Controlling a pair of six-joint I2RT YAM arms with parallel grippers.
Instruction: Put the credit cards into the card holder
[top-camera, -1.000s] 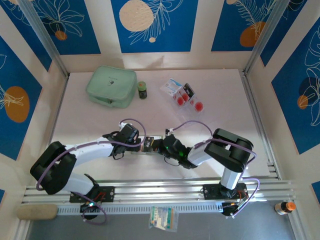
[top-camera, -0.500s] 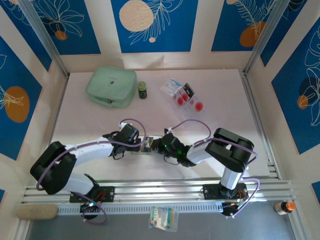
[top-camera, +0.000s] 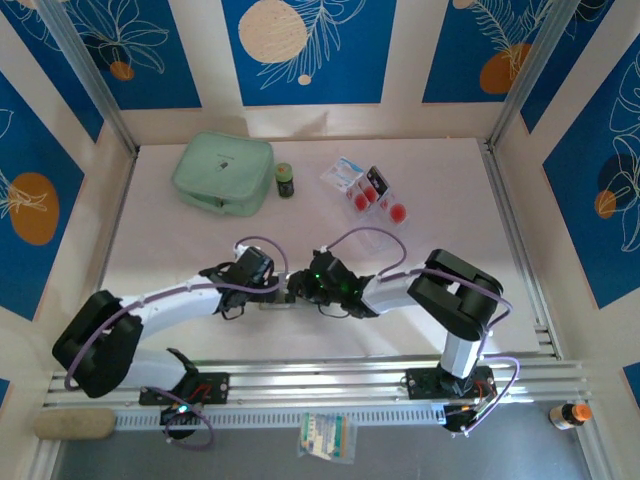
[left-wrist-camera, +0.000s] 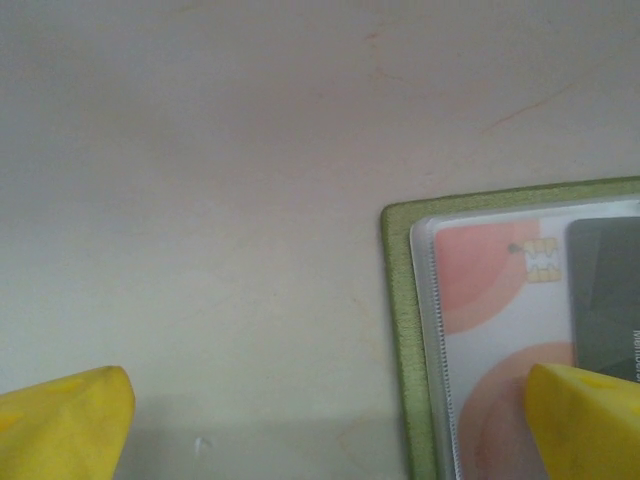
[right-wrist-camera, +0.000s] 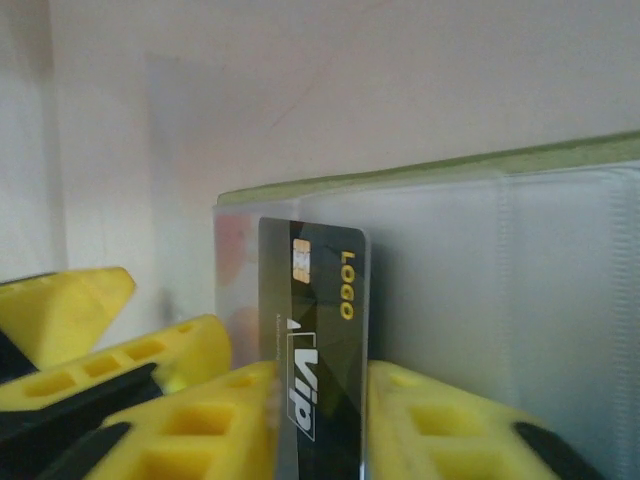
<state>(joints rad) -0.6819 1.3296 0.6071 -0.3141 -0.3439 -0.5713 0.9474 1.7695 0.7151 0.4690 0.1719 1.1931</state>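
Card holder (left-wrist-camera: 398, 330): grainy olive rim, rounded corner, clear sleeves.

On the left wrist camera, the card holder (left-wrist-camera: 398, 330) and the black card (left-wrist-camera: 605, 290) inside it run off the frame's right and bottom edges. On the right wrist camera, that card's lower end is cut off between the right end effector (right-wrist-camera: 320, 390) fingers, so whether they grip it cannot be told. From above, the loose credit cards (top-camera: 377, 196) are too small to count.

Black card (right-wrist-camera: 315, 320) sits in hand (right-wrist-camera: 320, 380), possibly gripped.
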